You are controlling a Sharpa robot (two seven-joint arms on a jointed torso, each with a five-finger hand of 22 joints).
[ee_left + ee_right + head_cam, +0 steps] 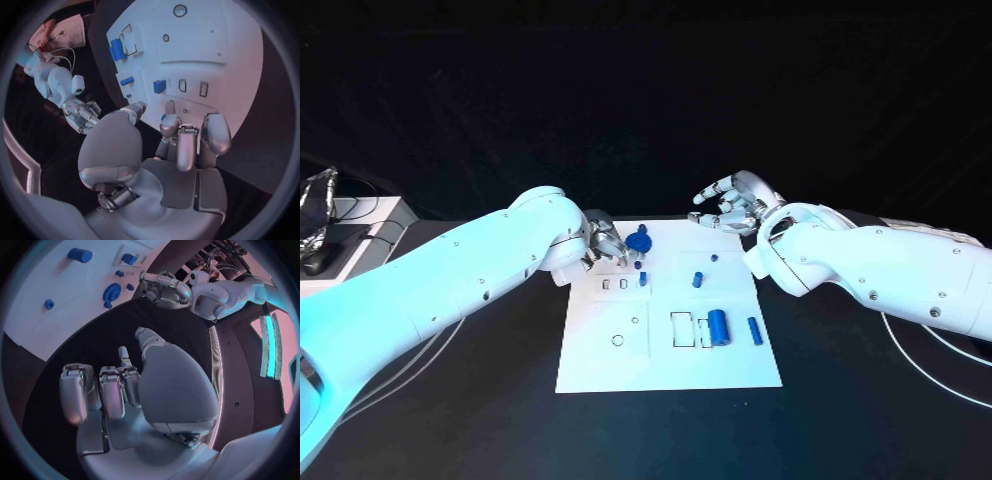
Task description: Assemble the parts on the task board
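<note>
Presently the left hand [599, 246] hangs over the task board [733, 370] beside the round blue part [638, 241], fingers apart, holding nothing. The right hand [733, 208] hovers past the far edge, likewise empty. Risk: a careless reach may scatter the loose blue cylinder [718, 326].

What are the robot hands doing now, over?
Left hand open at task board edge, by the round blue part. Right hand open, holding nothing. Nothing in the way.
</note>
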